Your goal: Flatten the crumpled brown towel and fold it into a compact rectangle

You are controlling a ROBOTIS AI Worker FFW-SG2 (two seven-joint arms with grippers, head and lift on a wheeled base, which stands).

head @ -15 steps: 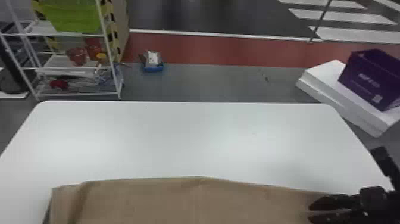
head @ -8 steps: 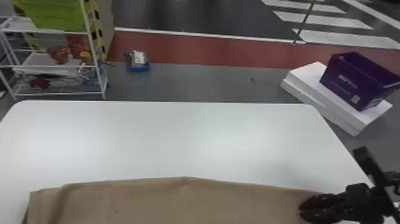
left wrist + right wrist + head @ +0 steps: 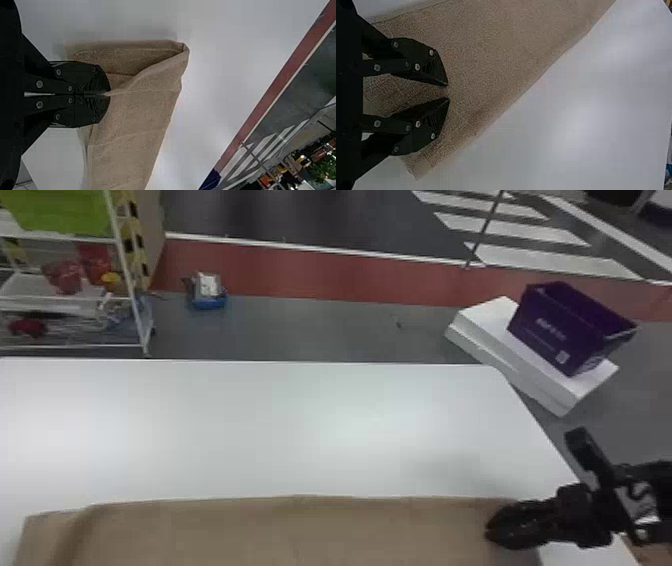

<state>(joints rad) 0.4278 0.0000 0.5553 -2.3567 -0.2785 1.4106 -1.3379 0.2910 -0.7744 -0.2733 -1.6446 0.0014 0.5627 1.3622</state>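
Left wrist view: my left gripper (image 3: 109,94) pinches a fold of the towel (image 3: 138,111), while in the other views my right gripper (image 3: 488,532), fingers parted, sits over the towel's right end.

With twelve o'clock where my fingertips point, my right gripper (image 3: 486,531) has its two black fingers (image 3: 437,71) parted by a narrow gap, brown towel (image 3: 502,59) showing between them. Whether they touch it I can't tell. The towel's edge slants past my tips from a corner near four o'clock, off toward eleven. White table (image 3: 573,126) lies beyond that edge at one o'clock, with more of it at eight.
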